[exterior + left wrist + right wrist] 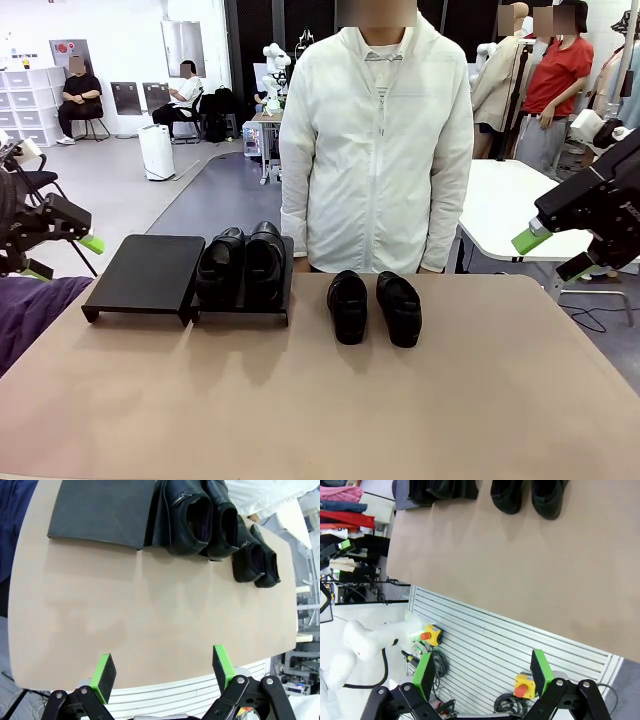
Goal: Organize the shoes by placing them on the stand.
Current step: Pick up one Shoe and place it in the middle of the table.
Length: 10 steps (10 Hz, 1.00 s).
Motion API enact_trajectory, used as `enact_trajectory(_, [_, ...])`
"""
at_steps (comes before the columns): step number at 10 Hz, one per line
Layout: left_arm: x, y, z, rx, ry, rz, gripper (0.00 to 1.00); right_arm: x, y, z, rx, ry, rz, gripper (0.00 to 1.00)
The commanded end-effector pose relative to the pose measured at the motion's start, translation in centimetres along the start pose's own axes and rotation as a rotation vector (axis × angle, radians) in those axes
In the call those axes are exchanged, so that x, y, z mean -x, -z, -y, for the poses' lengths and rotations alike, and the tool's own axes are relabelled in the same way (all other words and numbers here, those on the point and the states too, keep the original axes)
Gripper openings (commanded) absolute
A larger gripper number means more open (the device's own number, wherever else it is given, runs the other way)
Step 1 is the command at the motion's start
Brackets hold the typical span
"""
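Loose pair (347, 306) lies nearer the right claw (555, 255)
Its shoes sit by the surface's (320, 400) far edge, long axes far-to-near; that claw and the left claw (60, 257) gape empty beyond the side edges. The stand's (145, 270) left panel is bare.

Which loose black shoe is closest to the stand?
The glossy black leather shoe on the picture's left of the pair on the tan table; its twin sits farther from the low matte-black stand.
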<state>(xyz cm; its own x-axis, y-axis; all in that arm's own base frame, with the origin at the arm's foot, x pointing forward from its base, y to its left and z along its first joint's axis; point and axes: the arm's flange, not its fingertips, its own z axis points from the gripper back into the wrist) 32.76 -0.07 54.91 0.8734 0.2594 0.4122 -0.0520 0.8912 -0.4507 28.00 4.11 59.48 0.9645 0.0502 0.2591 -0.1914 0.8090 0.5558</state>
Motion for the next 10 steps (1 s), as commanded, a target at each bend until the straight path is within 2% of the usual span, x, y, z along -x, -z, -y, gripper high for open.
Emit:
enact_trajectory(1, [-0.1, -0.1, 0.0, 0.011, -0.009, 0.004, 1.00, -0.1, -0.3, -0.2, -0.018, 0.002, -0.004, 1.00])
enact_trajectory(4, [-0.1, -0.1, 0.0, 0.011, -0.009, 0.004, 1.00, 0.0, 0.0, 0.0, 0.000, 0.000, 0.000, 1.00])
enact_trajectory(5, [-0.1, -0.1, 0.0, 0.011, -0.009, 0.004, 1.00, -2.2, 1.8, -1.4, 0.155, 0.138, 0.076, 1.00])
enact_trajectory(7, [-0.1, -0.1, 0.0, 0.011, -0.009, 0.004, 1.00, -10.7, 11.4, -4.9, 0.291, -0.018, -0.084, 1.00])
enact_trajectory(9, [-0.1, -0.1, 0.0, 0.011, -0.009, 0.004, 1.00, -17.4, 21.0, -6.4, 0.481, 0.038, -0.109, 1.00])
enact_trajectory(10, [-0.1, -0.1, 0.0, 0.011, -0.009, 0.004, 1.00, -18.7, 23.8, -7.3, 0.557, 0.011, -0.070, 1.00])
